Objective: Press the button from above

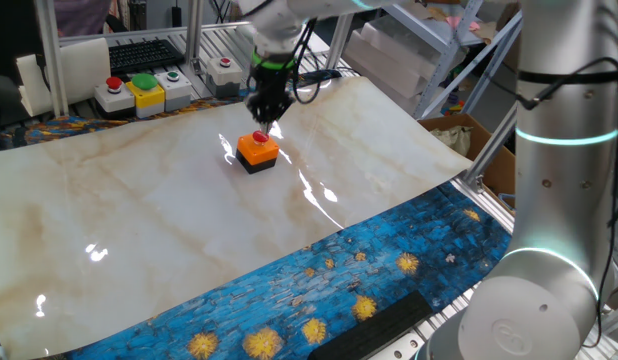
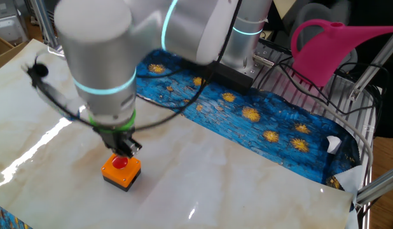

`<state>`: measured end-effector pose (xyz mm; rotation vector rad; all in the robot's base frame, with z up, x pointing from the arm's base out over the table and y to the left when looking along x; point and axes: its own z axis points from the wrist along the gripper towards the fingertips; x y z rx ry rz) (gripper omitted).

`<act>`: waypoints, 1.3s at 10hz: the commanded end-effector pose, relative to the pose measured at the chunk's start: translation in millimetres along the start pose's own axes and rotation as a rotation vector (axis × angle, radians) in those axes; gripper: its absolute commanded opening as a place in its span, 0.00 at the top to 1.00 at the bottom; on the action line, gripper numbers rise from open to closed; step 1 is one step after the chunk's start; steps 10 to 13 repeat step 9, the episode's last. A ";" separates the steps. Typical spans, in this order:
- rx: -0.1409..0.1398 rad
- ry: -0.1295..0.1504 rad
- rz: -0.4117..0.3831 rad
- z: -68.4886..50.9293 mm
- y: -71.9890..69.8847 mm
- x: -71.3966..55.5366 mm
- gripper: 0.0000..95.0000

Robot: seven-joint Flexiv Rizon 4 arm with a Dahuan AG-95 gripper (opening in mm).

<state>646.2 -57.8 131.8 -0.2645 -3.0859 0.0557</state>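
Observation:
The button (image 1: pixel 259 139) is a small red round cap on an orange square housing (image 1: pixel 257 151) with a black base. It stands on the pale marble-look sheet, left of centre in one fixed view. It also shows in the other fixed view (image 2: pixel 121 163), near the sheet's front left. My gripper (image 1: pixel 266 112) hangs straight down over it, fingertips just above the red cap. In the other fixed view the gripper (image 2: pixel 126 150) has its fingertips together in one dark tip at the cap's back edge. I cannot tell whether they touch the cap.
Grey boxes with red and green buttons (image 1: pixel 114 93) and a yellow box with a green button (image 1: pixel 145 90) stand at the table's back left, with a keyboard (image 1: pixel 147 52) behind. A pink watering can (image 2: pixel 336 48) sits on a wire rack. A blue starry cloth (image 2: pixel 260 121) lies beside the sheet.

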 end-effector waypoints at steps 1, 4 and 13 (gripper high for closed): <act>-0.004 -0.003 0.031 -1.7 -2.7 1.9 1.00; 0.011 -0.011 0.056 -3.2 -4.9 3.5 1.00; 0.030 -0.010 0.066 -5.4 -8.0 6.4 1.00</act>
